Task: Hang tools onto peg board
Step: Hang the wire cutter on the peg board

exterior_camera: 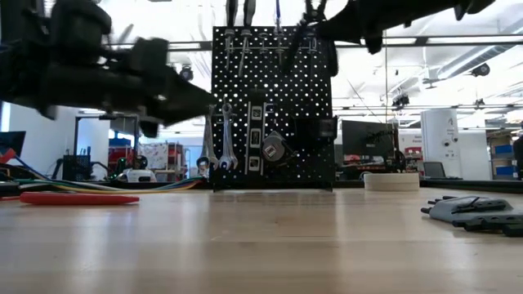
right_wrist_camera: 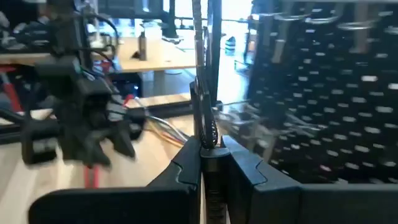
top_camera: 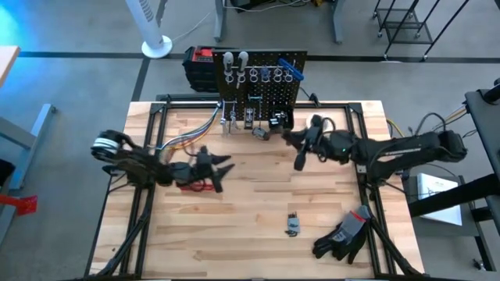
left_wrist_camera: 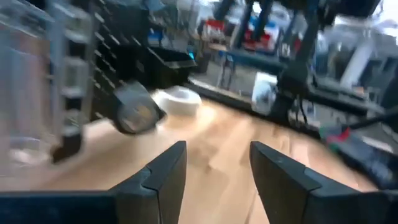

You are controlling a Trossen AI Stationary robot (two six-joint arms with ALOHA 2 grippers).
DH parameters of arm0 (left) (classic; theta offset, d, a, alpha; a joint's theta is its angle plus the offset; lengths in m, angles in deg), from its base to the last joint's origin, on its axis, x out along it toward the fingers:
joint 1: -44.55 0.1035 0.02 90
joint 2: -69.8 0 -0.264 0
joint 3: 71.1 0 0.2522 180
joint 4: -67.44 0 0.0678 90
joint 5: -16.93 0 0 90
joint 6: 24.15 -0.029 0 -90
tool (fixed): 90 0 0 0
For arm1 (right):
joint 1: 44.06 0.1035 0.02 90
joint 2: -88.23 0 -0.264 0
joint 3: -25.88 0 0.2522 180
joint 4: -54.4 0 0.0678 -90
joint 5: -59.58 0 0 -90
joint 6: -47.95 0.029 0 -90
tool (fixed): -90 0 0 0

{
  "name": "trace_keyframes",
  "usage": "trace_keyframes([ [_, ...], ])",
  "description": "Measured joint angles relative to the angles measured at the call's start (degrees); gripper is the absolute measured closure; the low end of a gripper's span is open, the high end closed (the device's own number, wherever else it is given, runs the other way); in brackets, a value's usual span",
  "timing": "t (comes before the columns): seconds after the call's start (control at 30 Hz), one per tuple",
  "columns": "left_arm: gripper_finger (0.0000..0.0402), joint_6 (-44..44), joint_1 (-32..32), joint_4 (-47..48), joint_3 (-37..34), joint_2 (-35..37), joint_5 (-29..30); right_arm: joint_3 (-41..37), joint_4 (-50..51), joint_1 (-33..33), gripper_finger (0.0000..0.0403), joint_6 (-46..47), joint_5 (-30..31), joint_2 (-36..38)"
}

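The black peg board (top_camera: pixel 262 82) stands upright at the table's far edge. Wrenches (exterior_camera: pixel 221 139), a small level (exterior_camera: pixel 256 131) and a round tape measure (exterior_camera: pixel 274 149) hang on it. My right gripper (right_wrist_camera: pixel 208 155) is in front of the board (top_camera: pixel 303 144), shut on a slender dark tool (top_camera: pixel 298 160). My left gripper (left_wrist_camera: pixel 217 168) is open and holds nothing. It hovers at the table's left (top_camera: pixel 223 165), just above a red-handled tool (top_camera: pixel 195 185) that lies flat on the wood. A small silver-and-black tool (top_camera: pixel 292 225) lies near the front. My right gripper pinches the slender dark tool's shaft (right_wrist_camera: pixel 207 138) between its two fingers. The fingers come level from the table's right and lie across the tool. The tool stands upright in the wrist view and is lifted clear of the table, close to the peg board's face.
Black gloves (top_camera: pixel 344 234) lie at the front right. A white tape roll (exterior_camera: pixel 391 181) sits to the right of the board. A red-and-black box (top_camera: pixel 199 62) stands behind the board's left end. Coloured cables (top_camera: pixel 187 140) run across the far left of the table.
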Motion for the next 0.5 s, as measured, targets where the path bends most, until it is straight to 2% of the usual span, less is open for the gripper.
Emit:
trace_keyframes([
  [0.17, 0.0244, -2.1, 0.4, -2.7, -8.6, 10.9, 1.7, -0.3, 8.6, -6.6, 0.0376, 0.8, -2.0, 6.8],
  [0.27, 0.0246, -6.2, 0.9, -3.2, -11.7, 16.5, 1.6, -0.2, 8.7, -11.4, 0.0376, 3.3, -10.1, 8.8],
  [0.37, 0.0246, -11.4, 2.4, -3.1, -13.1, 20.5, 1.7, -0.2, 4.9, -15.9, 0.0376, 6.2, -20.8, 6.2],
  [0.5, 0.0246, -16.6, 6.1, -2.6, -12.9, 23.3, 1.6, 0.9, -1.2, -19.0, 0.0376, 8.5, -29.6, -2.7],
])
